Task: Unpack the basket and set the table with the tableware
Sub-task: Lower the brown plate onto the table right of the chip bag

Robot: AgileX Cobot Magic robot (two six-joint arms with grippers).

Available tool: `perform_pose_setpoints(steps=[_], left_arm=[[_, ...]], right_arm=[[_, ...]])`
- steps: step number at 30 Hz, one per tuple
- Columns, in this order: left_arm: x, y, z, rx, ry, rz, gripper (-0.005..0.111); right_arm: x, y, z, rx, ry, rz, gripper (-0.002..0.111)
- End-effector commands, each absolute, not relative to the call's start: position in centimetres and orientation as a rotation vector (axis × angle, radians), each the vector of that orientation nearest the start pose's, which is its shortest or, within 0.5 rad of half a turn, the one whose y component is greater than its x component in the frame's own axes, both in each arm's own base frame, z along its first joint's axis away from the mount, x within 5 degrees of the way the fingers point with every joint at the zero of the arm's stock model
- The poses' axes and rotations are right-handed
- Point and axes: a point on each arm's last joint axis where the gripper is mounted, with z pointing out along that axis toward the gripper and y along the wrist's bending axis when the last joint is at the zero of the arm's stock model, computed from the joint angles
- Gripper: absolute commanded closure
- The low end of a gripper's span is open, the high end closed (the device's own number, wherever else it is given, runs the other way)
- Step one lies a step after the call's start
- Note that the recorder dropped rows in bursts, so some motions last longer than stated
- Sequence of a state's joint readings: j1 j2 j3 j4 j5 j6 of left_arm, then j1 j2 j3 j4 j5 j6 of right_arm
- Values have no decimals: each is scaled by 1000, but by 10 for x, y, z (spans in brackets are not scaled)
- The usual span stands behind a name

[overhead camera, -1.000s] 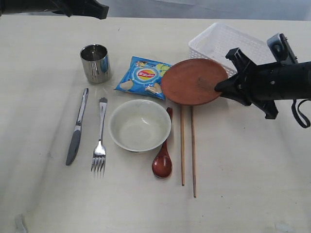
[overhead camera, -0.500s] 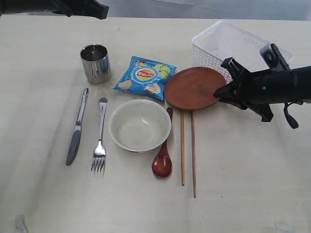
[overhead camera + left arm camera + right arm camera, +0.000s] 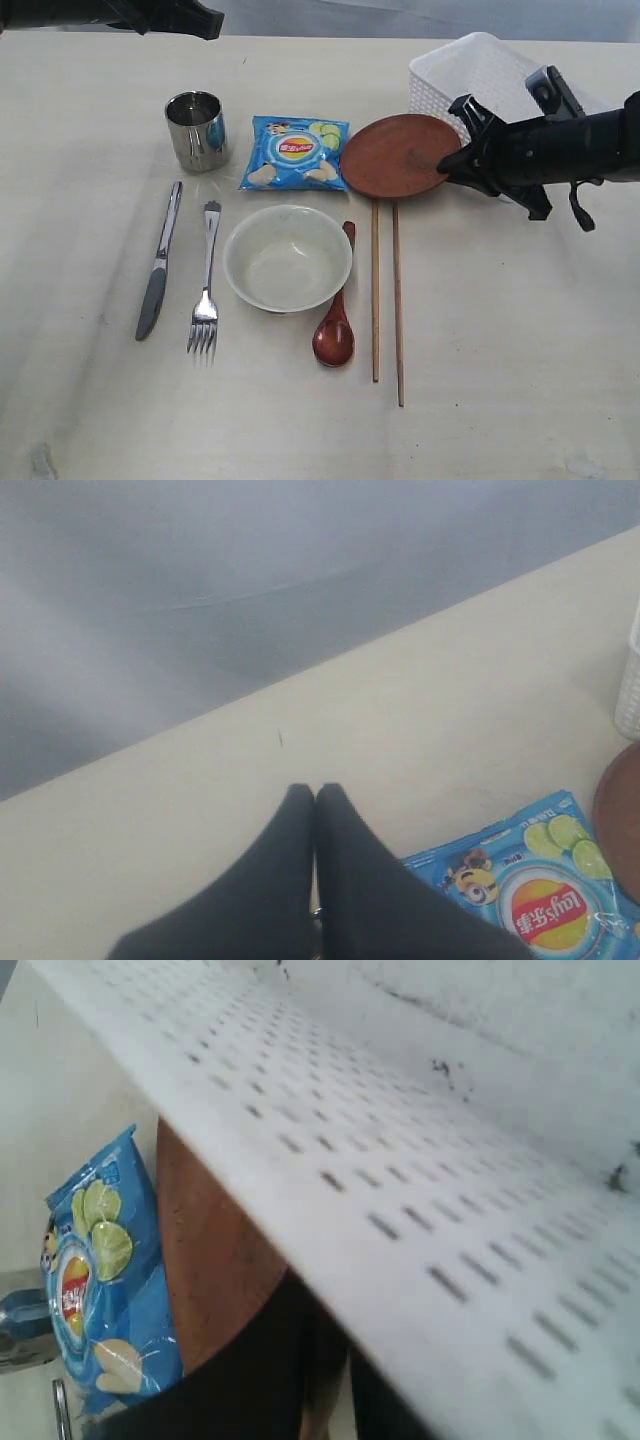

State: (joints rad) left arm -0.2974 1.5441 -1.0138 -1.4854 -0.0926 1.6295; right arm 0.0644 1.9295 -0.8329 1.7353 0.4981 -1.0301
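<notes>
Exterior view: right claw (image 3: 447,164) clamped on the right rim of the brown plate (image 3: 395,155), at the far end of the setting.

The plate reaches leftward from the claw, toward the middle of the surface (image 3: 500,350), its near edge over the far tips of the chopsticks (image 3: 375,300) and the basket (image 3: 470,70) just behind. The left claw (image 3: 315,792), pressed together and empty, hangs well apart at the far left, so the right arm is nearer. A second ago the plate was tilted up over the snack packet (image 3: 295,152); now it lies lower and flatter, and both packet and basket have shifted back.
</notes>
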Motion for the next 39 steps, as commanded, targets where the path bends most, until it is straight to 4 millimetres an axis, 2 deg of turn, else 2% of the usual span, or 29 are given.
perform_pose_setpoints(steps=[1, 8, 20, 28, 39], left_arm=[[335, -95, 280, 374, 1971, -20, 107], [335, -95, 280, 374, 1971, -20, 107], [335, -95, 280, 374, 1971, -20, 107], [335, -95, 280, 375, 1971, -14, 107], [335, -95, 280, 375, 1971, -14, 107]], right_arm=[[345, 68, 99, 653, 2506, 993, 109], [358, 66, 84, 687, 2521, 939, 109], [365, 65, 86, 673, 2505, 920, 108], [361, 77, 93, 574, 2498, 1123, 108], [359, 79, 89, 521, 2535, 1059, 108]])
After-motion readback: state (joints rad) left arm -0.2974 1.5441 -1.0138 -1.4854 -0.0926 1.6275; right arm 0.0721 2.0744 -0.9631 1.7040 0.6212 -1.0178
